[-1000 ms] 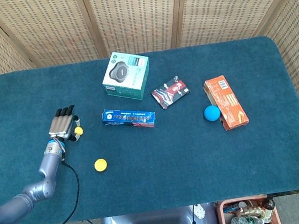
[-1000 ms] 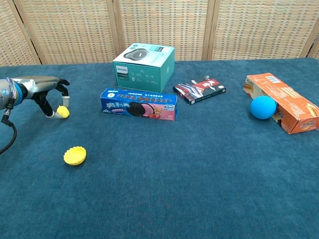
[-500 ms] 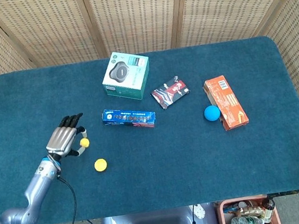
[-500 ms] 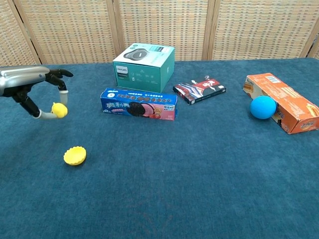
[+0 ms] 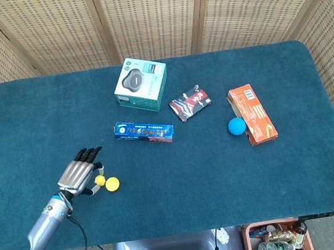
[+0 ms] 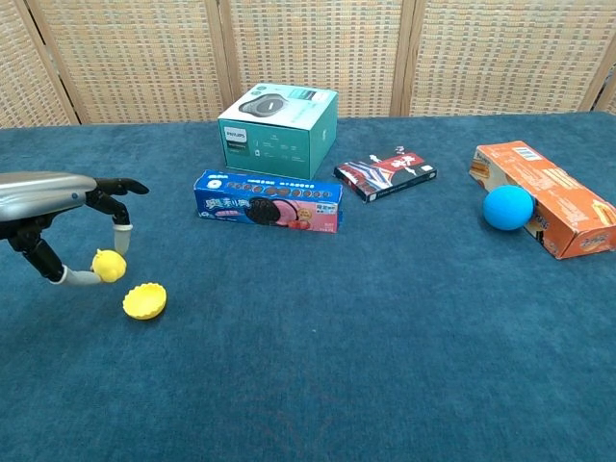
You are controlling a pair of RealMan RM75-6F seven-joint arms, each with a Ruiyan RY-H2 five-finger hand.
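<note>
Left hand (image 5: 82, 173) sits low over the near-left part of the table (image 5: 184, 203), pinching a small yellow ball (image 6: 109, 265) between thumb and a fingertip; the other fingers are spread forward above it. In the chest view the ball hangs just clear of the cloth, just beside and slightly above the yellow cup (image 6: 144, 300), which looks like a small fluted dish lying mouth-up.

Ball reads as light and smooth, likely a little slick, so your pinch has to stay across its middle; a grip off-centre could squirt it out. You hold it at the sides now, which looks sound. Cup looks thin and light too, and a brush from your fingers would probably push it along the cloth.

Right hand is out of sight except for a fingertip at the right edge of the head view.

Other things, all well apart from your hand: blue cookie pack (image 5: 144, 132) lying flat toward mid-table, teal boxed speaker (image 5: 141, 84) behind it, small red and black packet (image 5: 190, 104) to its right, then blue ball (image 5: 237, 126) touching or just beside the orange carton (image 5: 251, 114). Nothing stands between ball and cup.
</note>
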